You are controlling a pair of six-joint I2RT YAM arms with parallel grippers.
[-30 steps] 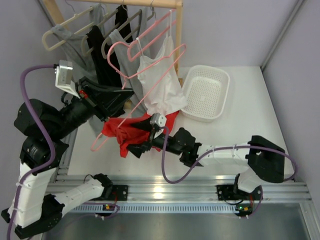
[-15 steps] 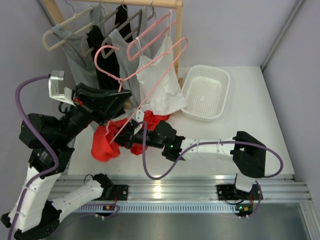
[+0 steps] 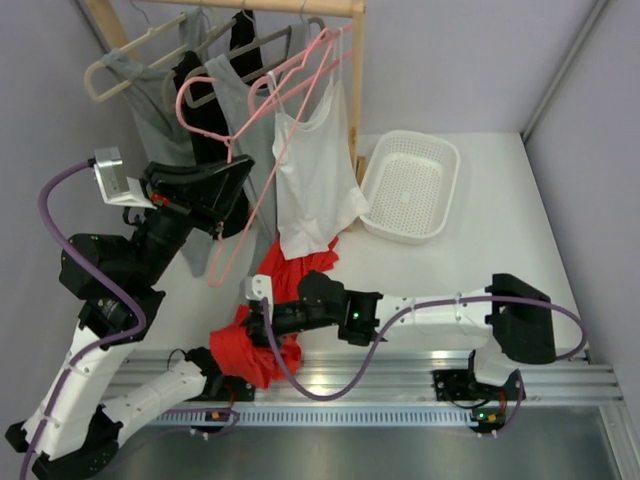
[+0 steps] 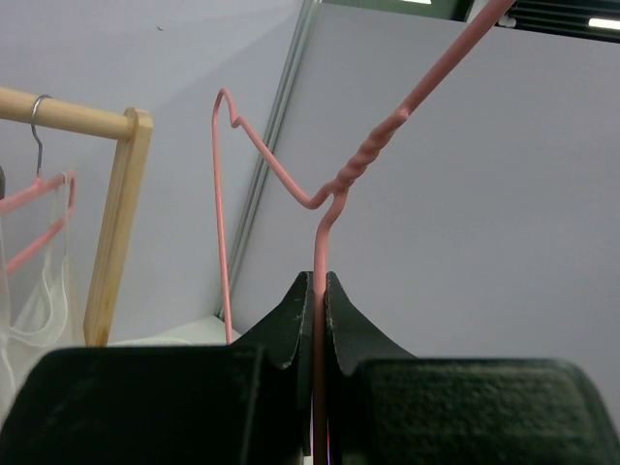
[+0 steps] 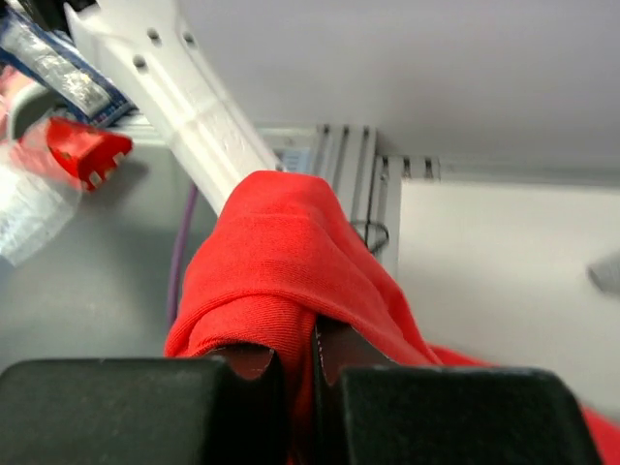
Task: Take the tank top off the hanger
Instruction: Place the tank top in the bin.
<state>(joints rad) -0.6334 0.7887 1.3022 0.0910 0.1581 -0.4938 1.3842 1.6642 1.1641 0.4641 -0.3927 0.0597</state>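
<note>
Right claw is pinched shut on a fold of the red tank top. That cloth trails from under the hanging white top across the table to the near edge, where it bunches over the metal rail. Left claw is closed tight on the wire of a pink hanger, held up beside the wooden rack.

pink hanger cropped at top, tank top partly hidden
</note>
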